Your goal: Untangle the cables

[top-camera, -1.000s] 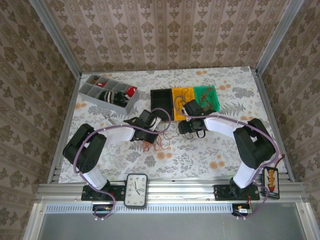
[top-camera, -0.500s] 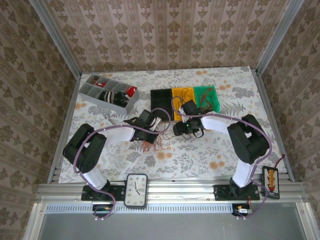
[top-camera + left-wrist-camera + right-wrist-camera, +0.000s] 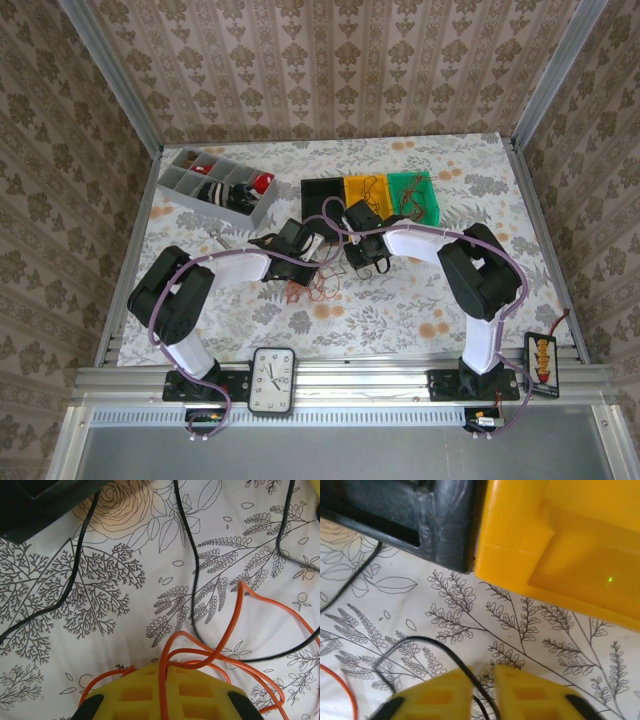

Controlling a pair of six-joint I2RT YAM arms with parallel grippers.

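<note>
The cables lie as a loose tangle (image 3: pixel 312 288) of orange and dark wires on the flowered cloth, in front of the bins. My left gripper (image 3: pixel 170 669) is shut on a loop of the orange cable (image 3: pixel 235 625), which runs up between its yellow fingers. Two black cables (image 3: pixel 192 580) curve across the cloth just ahead of it. My right gripper (image 3: pixel 482 672) sits low over the cloth below the bins, closing on a thin black cable (image 3: pixel 435 645) that passes between its fingers. From above, the left gripper (image 3: pixel 303 266) and the right gripper (image 3: pixel 352 256) are close together.
Black bin (image 3: pixel 322 195), yellow bin (image 3: pixel 362 205) and green bin (image 3: pixel 410 185) stand in a row right behind the right gripper; more wires lie in the yellow and green ones. A grey compartment box (image 3: pixel 215 185) is at the back left. A clock (image 3: pixel 272 380) rests on the front rail.
My right gripper has moved left toward the tangle and is closing its jaws on the black cable. The left arm has stayed still with the orange cable.
</note>
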